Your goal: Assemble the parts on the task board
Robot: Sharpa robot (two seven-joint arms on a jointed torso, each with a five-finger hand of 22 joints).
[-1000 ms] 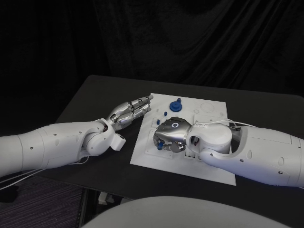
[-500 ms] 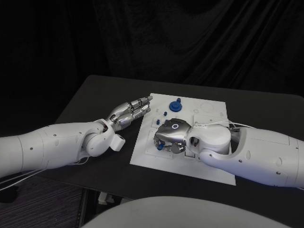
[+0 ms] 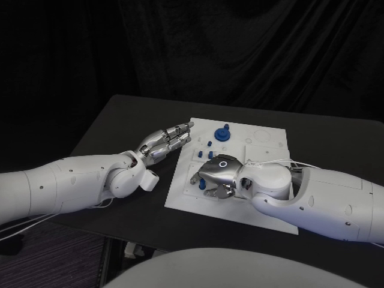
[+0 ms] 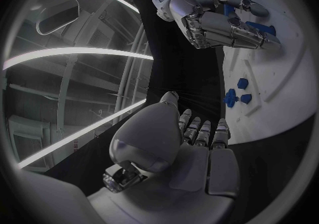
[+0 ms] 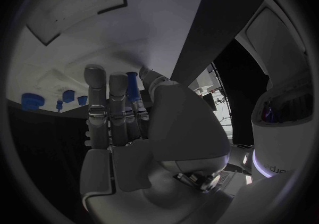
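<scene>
Right now a slim blue part [image 5: 132, 86] stands on the board, released, between the opened thumb and fingers of the right robot hand [image 3: 216, 177], which hangs low over the near-left area of the board [image 3: 266, 144]. From the right wrist view the part stands roughly upright along the fingers, its tip on the white surface. The other parts [image 3: 221, 132] sit further back on the board: a larger round blue piece with a knob, and a few small blue pegs just beside it, all apart from the released one.

Doing this step well probably means keeping the part upright and steady while lowering it, lining it up with its seat before pressing, and pushing straight down rather than at a slant, so it does not jam or skid across the plate. A light pinch should do; squeezing harder might tip it. Which seat it is meant for is hidden under the hand.

Beyond the board's left edge, the left robot hand [image 3: 164, 141] rests over the black counter [image 3: 123, 114], fingers held straight and close together, gripping nothing. It lies near the board but is not plainly touching it.
</scene>
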